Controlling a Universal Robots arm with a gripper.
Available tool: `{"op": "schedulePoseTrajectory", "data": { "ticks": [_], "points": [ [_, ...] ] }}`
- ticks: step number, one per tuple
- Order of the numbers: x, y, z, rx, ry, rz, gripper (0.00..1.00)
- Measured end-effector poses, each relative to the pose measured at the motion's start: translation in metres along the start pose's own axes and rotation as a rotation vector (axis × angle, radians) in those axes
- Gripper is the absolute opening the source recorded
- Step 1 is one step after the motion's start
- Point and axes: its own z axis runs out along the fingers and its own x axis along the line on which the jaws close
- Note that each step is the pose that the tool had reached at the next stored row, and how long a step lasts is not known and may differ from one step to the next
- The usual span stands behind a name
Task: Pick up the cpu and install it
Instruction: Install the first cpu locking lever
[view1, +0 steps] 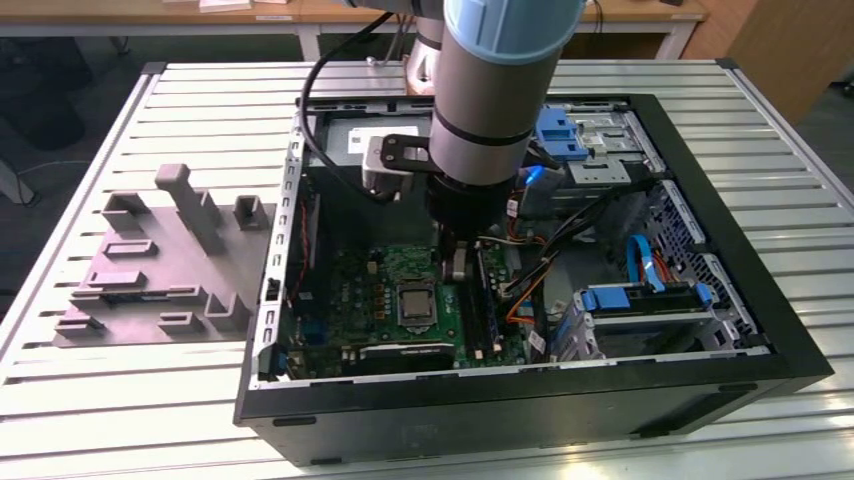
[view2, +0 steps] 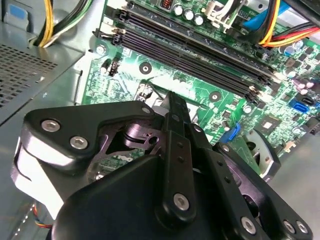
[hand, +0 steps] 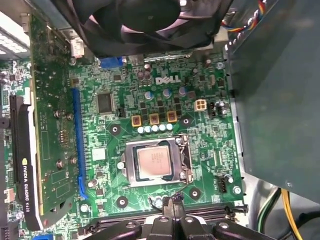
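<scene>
Arm reaches down into open computer case (view1: 787, 330) on slatted desk (view1: 120, 400). Gripper (hand: 172, 202) hangs low over motherboard (hand: 205, 85), jaws drawn narrow, tips together, nothing between them. Cpu (hand: 154, 163) lies flat in socket (hand: 184, 160), just beside jaws, not touching. In exterior view, cpu (view1: 415, 301) shows mid-board; grey tray (view1: 134, 290) sits outside case at exterior view's left. Risks, by my judgement: chip slightly askew in socket would bend pins under pressure; jaw tips close to memory slots (view2: 200, 55) could scrape board; cables (view1: 534, 275) near arm could snag.

Matt silvery metal cpu (hand: 154, 163), glossy green board (hand: 165, 107), matt black pincer (view2: 172, 107)
</scene>
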Motion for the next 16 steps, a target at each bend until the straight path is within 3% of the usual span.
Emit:
{"op": "schedulePoseTrajectory", "data": {
  "ticks": [8, 16],
  "points": [
    [0.0046, -0.0007, 0.0064, 0.0004, 0.0032, -0.054, 0.11],
    [0.0095, 0.0006, 0.0072, 0.0083, 0.004, -0.079, 0.11]
  ]
}}
